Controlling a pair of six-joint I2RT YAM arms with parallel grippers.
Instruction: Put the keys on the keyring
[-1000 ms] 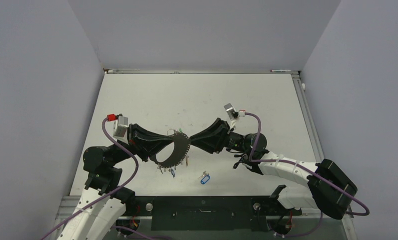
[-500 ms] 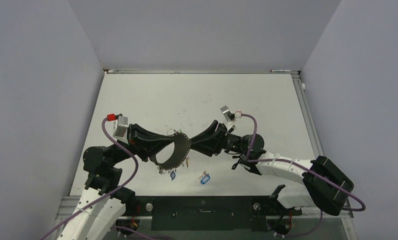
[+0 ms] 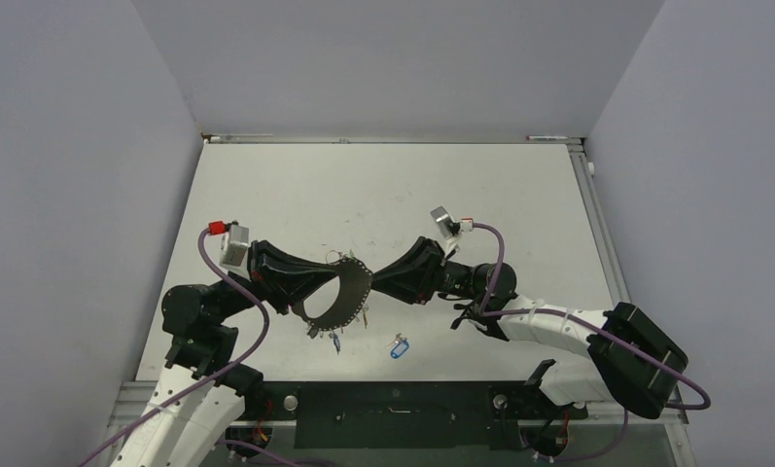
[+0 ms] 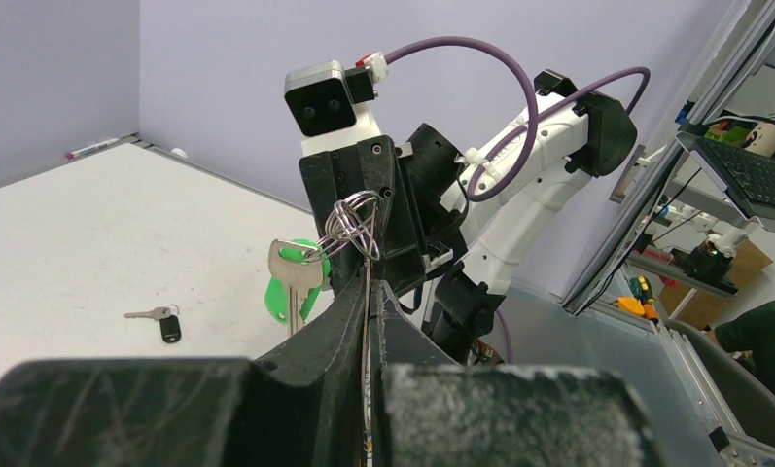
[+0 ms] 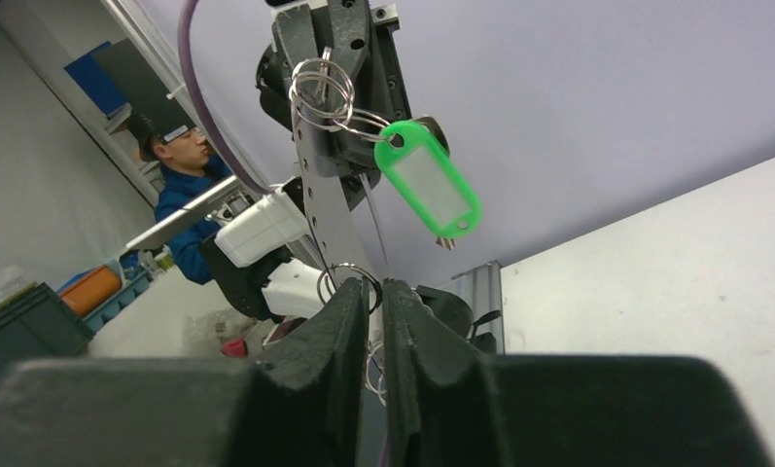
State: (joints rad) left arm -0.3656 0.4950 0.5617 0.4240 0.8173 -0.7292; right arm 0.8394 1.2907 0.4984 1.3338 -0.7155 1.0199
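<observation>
Right hand (image 3: 381, 284) has advanced toward the keyring (image 3: 325, 319), held high above the desk. We find left hand (image 3: 327, 284) clamped on it. Right fingers stand nearly together, grip undetermined. We advise steadying the strip before threading the key left on the table.

A white tabletop (image 3: 383, 185) is enclosed on three sides by plain lavender-grey walls (image 3: 393, 58). A metal rail (image 3: 403, 399) is fitted along its near edge. Beyond the table, a dark keyboard (image 4: 762, 175) and a cardboard box (image 4: 728, 272) are seen among workshop clutter. The scene is lit evenly by soft, diffuse light.
</observation>
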